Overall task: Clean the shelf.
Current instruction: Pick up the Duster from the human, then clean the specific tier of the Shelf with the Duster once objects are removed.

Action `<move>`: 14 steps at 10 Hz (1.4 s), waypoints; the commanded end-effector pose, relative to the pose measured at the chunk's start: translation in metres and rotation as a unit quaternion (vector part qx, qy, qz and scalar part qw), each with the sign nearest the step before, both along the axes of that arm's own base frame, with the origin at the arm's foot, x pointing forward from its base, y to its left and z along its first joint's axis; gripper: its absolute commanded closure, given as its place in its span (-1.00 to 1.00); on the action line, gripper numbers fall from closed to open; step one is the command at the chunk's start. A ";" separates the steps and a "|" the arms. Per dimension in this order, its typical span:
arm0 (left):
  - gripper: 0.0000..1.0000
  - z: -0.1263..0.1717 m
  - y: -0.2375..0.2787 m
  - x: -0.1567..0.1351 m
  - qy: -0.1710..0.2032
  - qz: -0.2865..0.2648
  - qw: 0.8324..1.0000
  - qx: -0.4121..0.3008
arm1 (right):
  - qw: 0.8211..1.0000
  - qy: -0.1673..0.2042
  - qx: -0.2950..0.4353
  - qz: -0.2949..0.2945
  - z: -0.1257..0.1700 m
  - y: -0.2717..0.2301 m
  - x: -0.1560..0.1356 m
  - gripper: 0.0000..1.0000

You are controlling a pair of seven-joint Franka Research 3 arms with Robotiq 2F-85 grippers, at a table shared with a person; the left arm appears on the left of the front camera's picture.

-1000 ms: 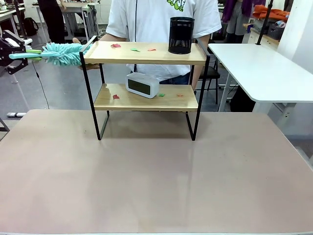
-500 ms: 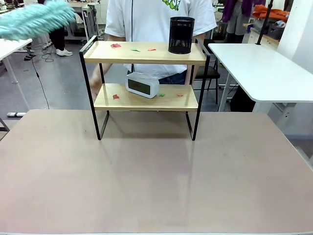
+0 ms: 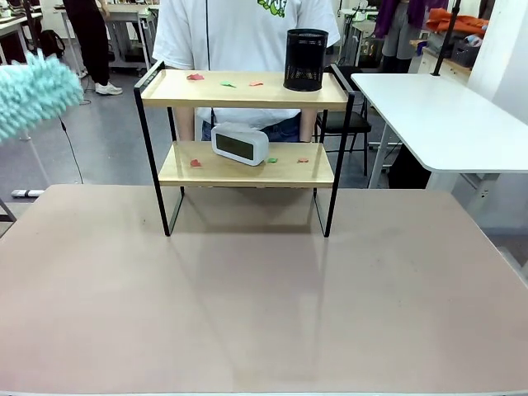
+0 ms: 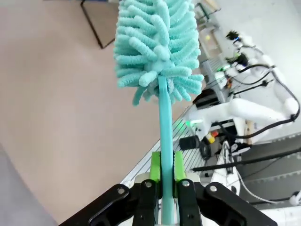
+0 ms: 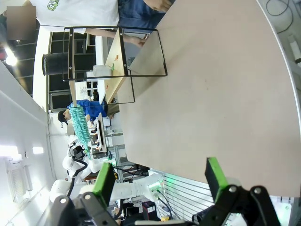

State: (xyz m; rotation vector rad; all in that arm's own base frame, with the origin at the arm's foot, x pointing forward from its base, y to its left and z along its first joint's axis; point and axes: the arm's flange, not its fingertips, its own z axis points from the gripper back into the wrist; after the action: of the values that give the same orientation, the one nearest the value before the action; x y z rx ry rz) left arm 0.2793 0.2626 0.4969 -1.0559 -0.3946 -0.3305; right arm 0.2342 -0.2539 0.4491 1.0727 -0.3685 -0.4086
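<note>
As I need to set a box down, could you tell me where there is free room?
The table in front of the shelf is bare. The top board is crowded: paper scraps left and centre, the black mesh cup at its right end. On the lower board, right of the white clock, only small scraps lie.

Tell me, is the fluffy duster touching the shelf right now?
Apart. In the front view the duster hangs at the far left edge, and bare floor shows between it and the shelf.
</note>
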 end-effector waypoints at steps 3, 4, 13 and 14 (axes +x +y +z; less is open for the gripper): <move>1.00 -0.038 -0.021 0.023 0.059 -0.026 0.998 -0.014 | 1.000 -0.009 -0.007 0.009 0.001 -0.002 -0.002 -1.00; 1.00 -0.024 -0.005 0.007 0.022 -0.015 1.000 0.002 | 1.000 -0.009 -0.007 0.009 0.001 -0.002 -0.002 -1.00; 1.00 -0.024 -0.005 0.007 0.022 -0.015 1.000 0.002 | 1.000 -0.009 -0.007 0.009 0.001 -0.002 -0.002 -1.00; 1.00 -0.024 -0.005 0.007 0.022 -0.015 1.000 0.002 | 1.000 -0.009 -0.007 0.009 0.001 -0.002 -0.002 -1.00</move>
State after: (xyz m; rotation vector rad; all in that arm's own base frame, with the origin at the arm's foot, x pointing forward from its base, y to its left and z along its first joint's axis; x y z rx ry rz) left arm 0.2892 0.2566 0.4709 -1.0652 -0.3319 -0.3276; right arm 0.2340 -0.2541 0.4491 1.0725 -0.3689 -0.4080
